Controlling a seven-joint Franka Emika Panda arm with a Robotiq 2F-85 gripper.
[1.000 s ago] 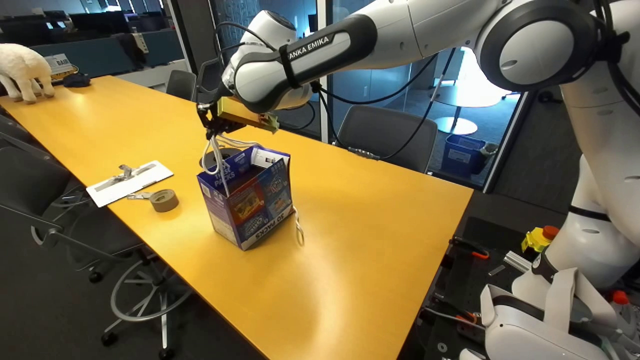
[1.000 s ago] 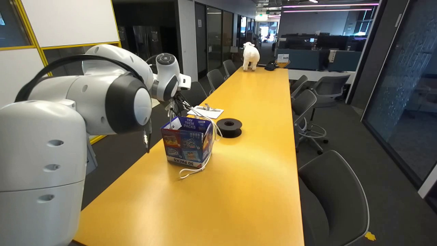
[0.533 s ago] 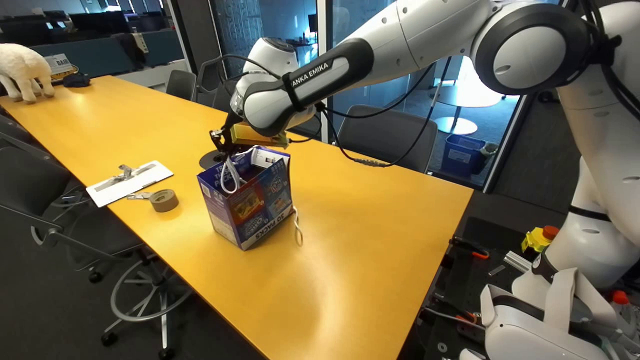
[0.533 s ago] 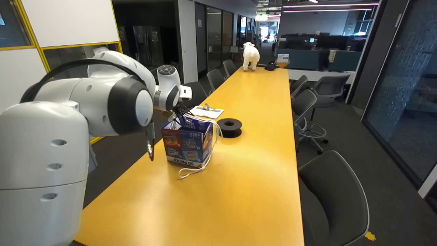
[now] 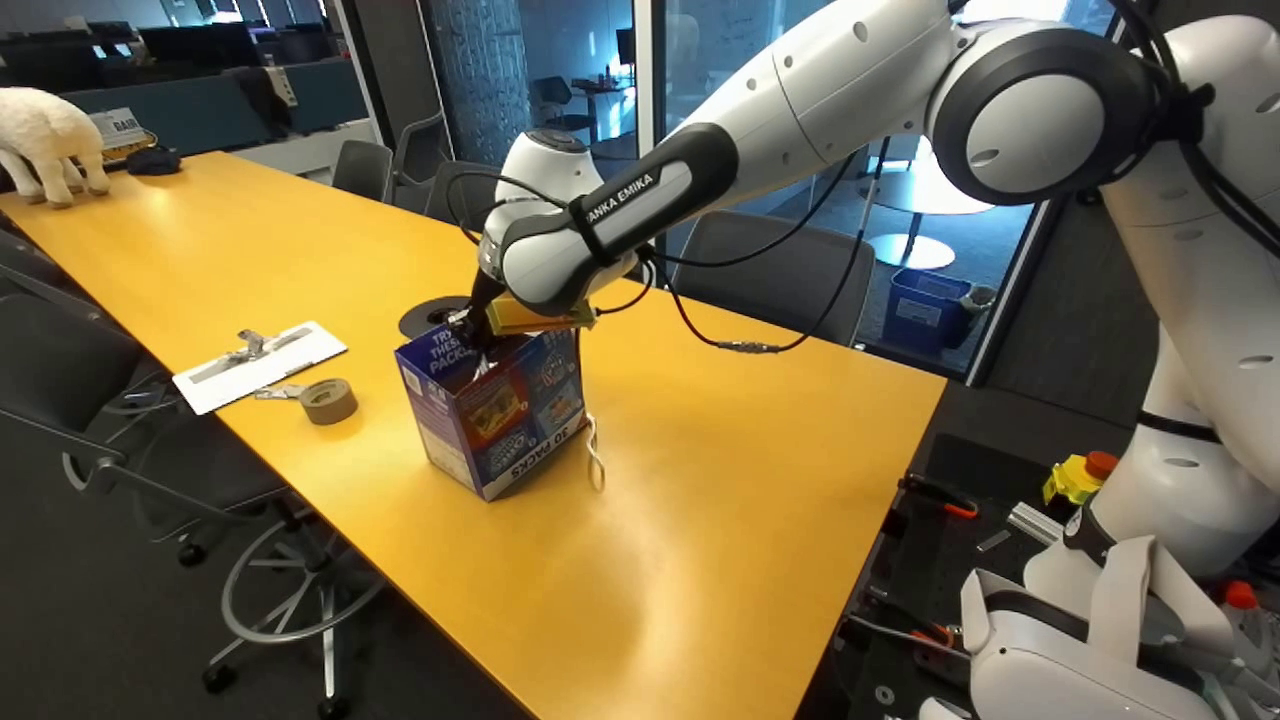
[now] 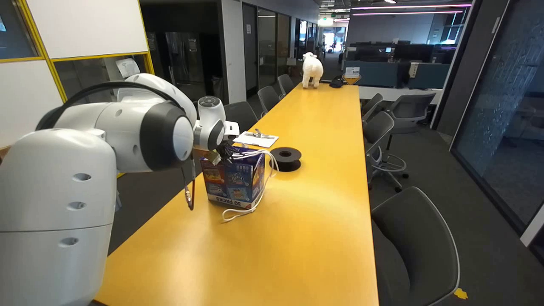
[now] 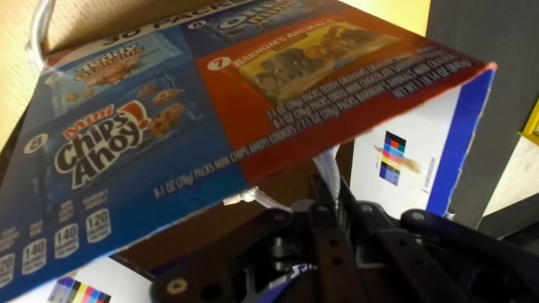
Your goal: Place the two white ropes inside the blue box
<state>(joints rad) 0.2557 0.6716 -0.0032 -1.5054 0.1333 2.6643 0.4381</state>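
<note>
Jaws clenched on a white rope (image 7: 329, 172) reach into the blue box (image 6: 233, 180). In an exterior view, white rope spills over its right side onto the tabletop (image 6: 306, 250). Task looks partly done, that length left outside; whether one or both are held is unclear.

A cube-like blue cardboard box (image 5: 510, 420), printed with red and purple panels, white lettering and snack pictures, contrasts with thin white braided cords (image 7: 328, 168), a glossy golden-yellow tabletop (image 5: 720, 450) and a jointed black gripper (image 7: 332, 191).

The tool (image 7: 332, 191) has lowered some white rope (image 7: 328, 166) into the blue box (image 5: 520, 415).
</note>
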